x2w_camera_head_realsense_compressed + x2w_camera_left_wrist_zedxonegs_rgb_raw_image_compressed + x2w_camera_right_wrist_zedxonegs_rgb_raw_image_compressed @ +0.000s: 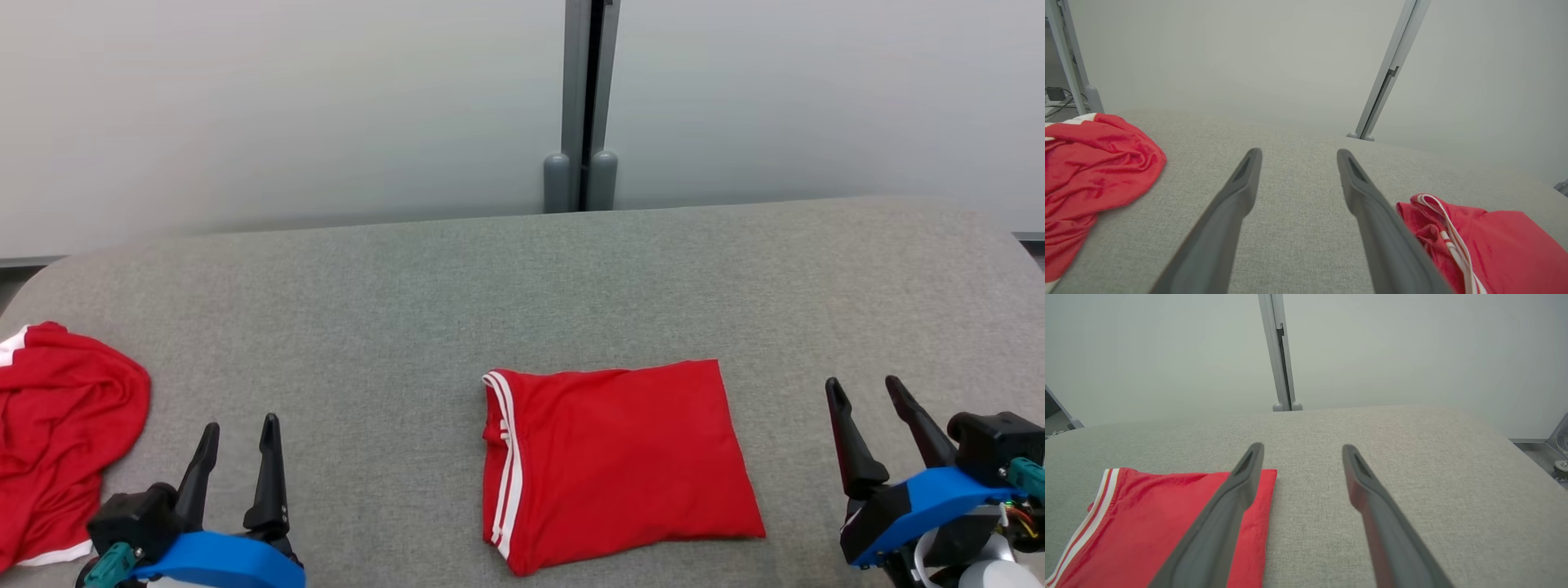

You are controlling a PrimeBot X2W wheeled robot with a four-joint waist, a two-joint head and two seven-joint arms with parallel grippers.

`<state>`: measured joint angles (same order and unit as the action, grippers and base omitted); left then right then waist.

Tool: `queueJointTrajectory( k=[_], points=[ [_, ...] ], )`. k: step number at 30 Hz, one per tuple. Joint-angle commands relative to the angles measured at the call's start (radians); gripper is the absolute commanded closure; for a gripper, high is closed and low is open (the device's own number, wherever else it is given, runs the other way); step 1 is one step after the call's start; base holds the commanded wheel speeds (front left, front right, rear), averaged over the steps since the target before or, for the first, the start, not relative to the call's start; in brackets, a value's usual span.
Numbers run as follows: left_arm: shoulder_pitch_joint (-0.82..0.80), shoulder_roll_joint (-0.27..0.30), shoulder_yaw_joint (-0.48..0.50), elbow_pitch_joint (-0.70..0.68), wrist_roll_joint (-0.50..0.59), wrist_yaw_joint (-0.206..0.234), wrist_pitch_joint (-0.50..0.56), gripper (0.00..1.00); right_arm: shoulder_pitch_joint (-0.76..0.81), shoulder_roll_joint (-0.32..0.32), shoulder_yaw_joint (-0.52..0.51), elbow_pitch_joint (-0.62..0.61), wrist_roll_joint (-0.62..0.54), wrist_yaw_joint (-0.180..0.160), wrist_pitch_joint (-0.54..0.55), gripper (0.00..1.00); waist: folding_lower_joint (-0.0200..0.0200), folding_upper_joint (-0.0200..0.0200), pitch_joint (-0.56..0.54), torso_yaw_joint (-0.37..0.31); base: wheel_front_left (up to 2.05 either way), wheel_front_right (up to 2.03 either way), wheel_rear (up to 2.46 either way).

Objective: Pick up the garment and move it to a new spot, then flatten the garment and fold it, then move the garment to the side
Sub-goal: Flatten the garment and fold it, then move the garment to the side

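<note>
A red garment (616, 457) with white stripes along its left edge lies folded into a flat rectangle on the grey table (522, 278), front centre. It also appears as the garment (1494, 245) at lower right in the left wrist view and as the garment (1147, 522) at lower left in the right wrist view. My left gripper (238, 434) rests open at the lower left, well left of it, with nothing between its fingers (1237, 204). To the garment's right, my right gripper (863, 388) is open and empty, one of its fingers (1229, 506) overlapping the cloth's corner in the right wrist view.
A second red garment (57, 433), crumpled, with white trim, lies at the table's left edge, seen too as the crumpled garment (1090, 171). A grey post (581, 106) stands against the pale wall behind the table. Bare table surface stretches behind and beside the folded garment.
</note>
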<state>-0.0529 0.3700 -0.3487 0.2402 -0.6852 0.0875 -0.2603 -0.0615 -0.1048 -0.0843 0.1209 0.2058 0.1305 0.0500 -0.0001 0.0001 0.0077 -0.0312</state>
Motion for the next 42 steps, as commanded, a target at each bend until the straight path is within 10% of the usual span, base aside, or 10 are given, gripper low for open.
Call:
queueJointTrajectory(
  k=[1, 30, 42],
  points=[
    [0.011, 0.003, 0.003, -0.004, 0.003, 0.006, -0.005, 0.0, 0.013, 0.002, 0.001, 0.004, -0.005, 0.001, -0.007, 0.0, 0.0001, -0.0001, -0.008, -0.01, 0.0, 0.0, 0.0],
    [0.011, 0.024, -0.004, -0.034, -0.008, 0.024, 0.011, 0.0, -0.021, -0.008, 0.071, 0.06, 0.028, 0.001, -0.001, 0.0, 0.0001, -0.0001, -0.008, -0.013, 0.0, 0.0, 0.0],
    [-0.053, 0.015, -0.02, -0.062, 0.013, 0.014, 0.014, 0.0, -0.173, 0.002, 0.102, 0.191, 0.055, 0.001, 0.408, 0.0, 0.0001, -0.0001, 0.085, 0.03, 0.0, 0.0, 0.0]
  ],
)
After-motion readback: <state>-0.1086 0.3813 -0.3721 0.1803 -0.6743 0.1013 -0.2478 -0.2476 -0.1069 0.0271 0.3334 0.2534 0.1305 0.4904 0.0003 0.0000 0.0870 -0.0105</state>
